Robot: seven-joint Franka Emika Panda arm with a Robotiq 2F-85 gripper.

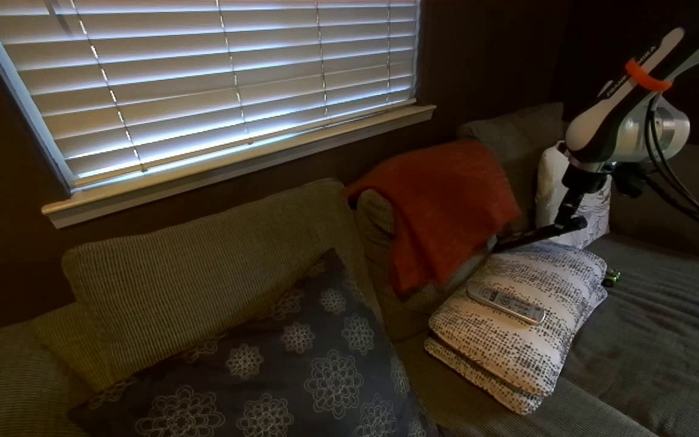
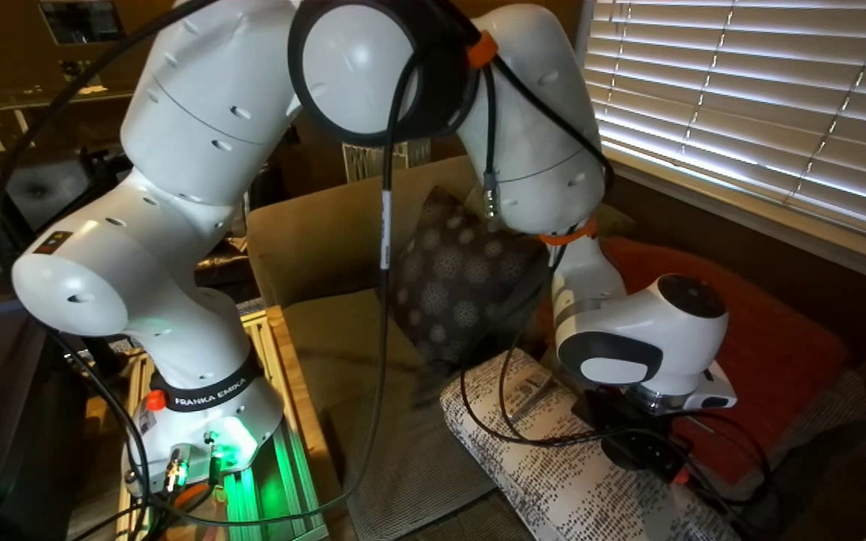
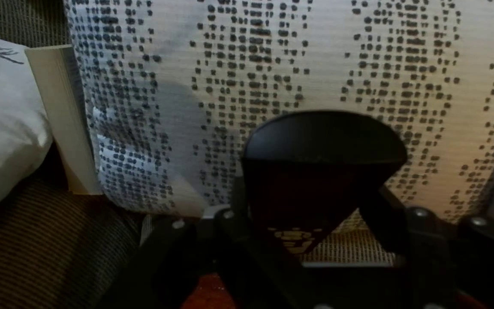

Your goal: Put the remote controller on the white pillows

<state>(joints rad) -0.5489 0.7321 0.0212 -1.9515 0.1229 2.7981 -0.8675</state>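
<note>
The black remote controller (image 1: 531, 235) is a slim dark bar held near the far edge of the stacked pillows; I cannot tell whether it touches them. It shows large and dark in the wrist view (image 3: 324, 141), with pale printing at its lower end. My gripper (image 1: 568, 212) is shut on it, with the fingers at its sides in the wrist view (image 3: 311, 201). The two white pillows (image 1: 519, 349) with grey dotted bands lie stacked flat on the couch. The top one also shows in an exterior view (image 2: 553, 481) and the wrist view (image 3: 328, 56).
A pale grey remote (image 1: 506, 303) lies on the top pillow. An orange-red blanket (image 1: 446, 200) drapes the couch back. A white branch-print pillow (image 3: 2, 107) and a book (image 3: 60, 116) are beside the stack. A dark patterned cushion (image 1: 301, 364) and a green object (image 1: 611, 278) are nearby.
</note>
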